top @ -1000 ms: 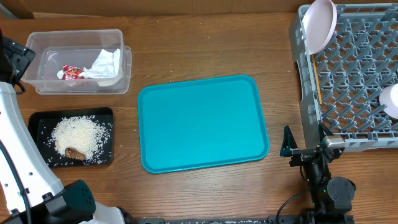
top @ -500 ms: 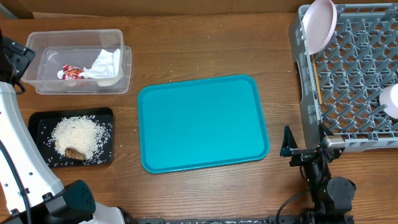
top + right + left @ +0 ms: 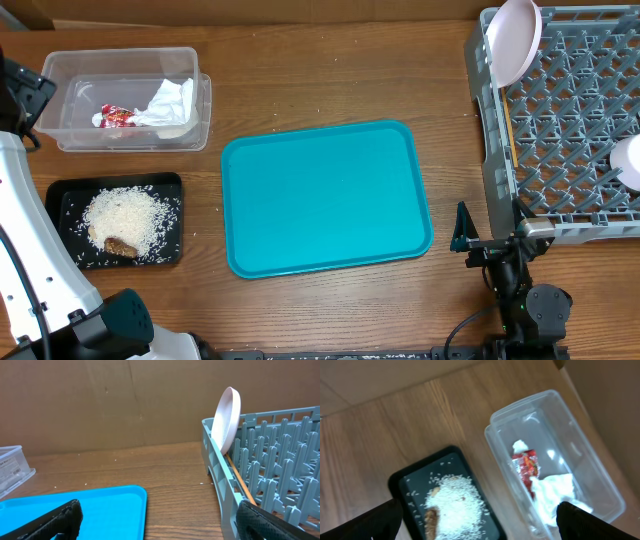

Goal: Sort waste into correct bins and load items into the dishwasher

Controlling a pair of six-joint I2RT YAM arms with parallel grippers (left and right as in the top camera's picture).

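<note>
Left gripper (image 3: 479, 508) and right gripper (image 3: 159, 508) gape empty; overhead, the plate (image 3: 515, 40) stands in the rack (image 3: 570, 120). Left wrist: napkin (image 3: 552, 497) and wrapper (image 3: 526, 466) in the tub (image 3: 540, 430), rice (image 3: 457, 500) in the black tray (image 3: 405, 477). Right wrist: nothing loose, so I'd just keep clear.

The work surface was a wooden table (image 3: 330, 80) with a mid-brown finish and a visible grain running along its length. A plain brown panel (image 3: 100, 405), resembling cardboard, stood upright along the far edge of the table and filled the background of the right wrist view; a faint vertical seam crossed it. In the left wrist view, a paler tan surface (image 3: 370, 375) lay beyond the table edge; its material could not be determined. Illumination was even and diffuse, and shadows on the table were soft.
</note>
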